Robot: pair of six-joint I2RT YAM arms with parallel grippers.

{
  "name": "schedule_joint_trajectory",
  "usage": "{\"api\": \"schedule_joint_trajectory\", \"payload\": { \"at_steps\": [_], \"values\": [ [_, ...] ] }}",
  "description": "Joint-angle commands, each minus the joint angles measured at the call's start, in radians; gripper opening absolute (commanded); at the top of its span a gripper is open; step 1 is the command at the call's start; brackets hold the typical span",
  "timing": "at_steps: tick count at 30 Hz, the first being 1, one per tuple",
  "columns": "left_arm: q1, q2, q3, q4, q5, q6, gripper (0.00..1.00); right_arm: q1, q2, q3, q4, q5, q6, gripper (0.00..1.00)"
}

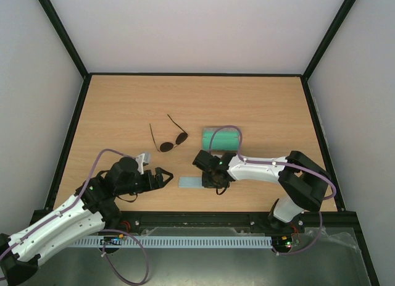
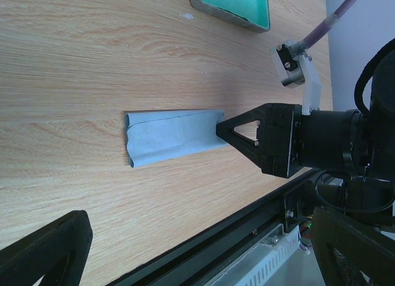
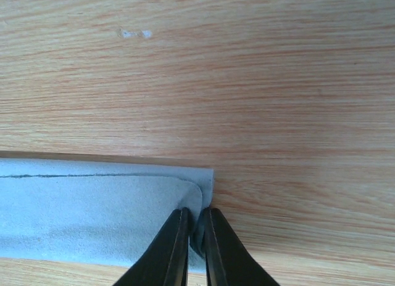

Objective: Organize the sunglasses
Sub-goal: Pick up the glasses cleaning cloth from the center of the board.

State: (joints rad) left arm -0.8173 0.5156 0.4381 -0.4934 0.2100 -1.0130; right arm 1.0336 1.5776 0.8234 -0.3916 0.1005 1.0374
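Observation:
The sunglasses point(image 1: 166, 141), with dark round lenses and thin arms spread open, lie on the table left of the grey case point(image 1: 220, 139) with its green inside. The case also shows in the left wrist view point(image 2: 231, 5). A folded light blue cloth point(image 1: 188, 182) lies near the front edge. My right gripper point(image 1: 208, 178) is shut on the cloth's right edge; the pinch shows in the right wrist view point(image 3: 194, 233) on the cloth point(image 3: 92, 212). My left gripper point(image 1: 164, 176) is open and empty, left of the cloth point(image 2: 173, 138), well above the table.
The black front rail point(image 1: 203, 217) runs just in front of the cloth and both grippers. The right arm's gripper body point(image 2: 278, 138) faces my left wrist camera. Black frame posts edge the table left and right.

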Motion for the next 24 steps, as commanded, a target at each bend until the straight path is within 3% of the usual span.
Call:
{"api": "schedule_joint_trajectory", "payload": {
  "at_steps": [1, 4, 10, 24],
  "values": [
    [0.005, -0.003, -0.009, -0.023, 0.010, 0.011, 0.99, 0.006, 0.038, -0.049, 0.007, -0.013, 0.021, 0.07],
    [0.005, -0.003, -0.008, -0.025, 0.010, 0.010, 0.99, 0.006, 0.036, -0.056, 0.017, -0.013, 0.022, 0.02],
    [0.004, 0.013, -0.012, -0.016, 0.021, 0.013, 0.99, 0.006, -0.005, -0.051, -0.001, 0.025, 0.028, 0.01],
    [0.003, 0.258, -0.051, 0.095, 0.097, 0.038, 0.99, -0.025, -0.090, -0.091, -0.058, 0.095, 0.013, 0.01]
  ]
}}
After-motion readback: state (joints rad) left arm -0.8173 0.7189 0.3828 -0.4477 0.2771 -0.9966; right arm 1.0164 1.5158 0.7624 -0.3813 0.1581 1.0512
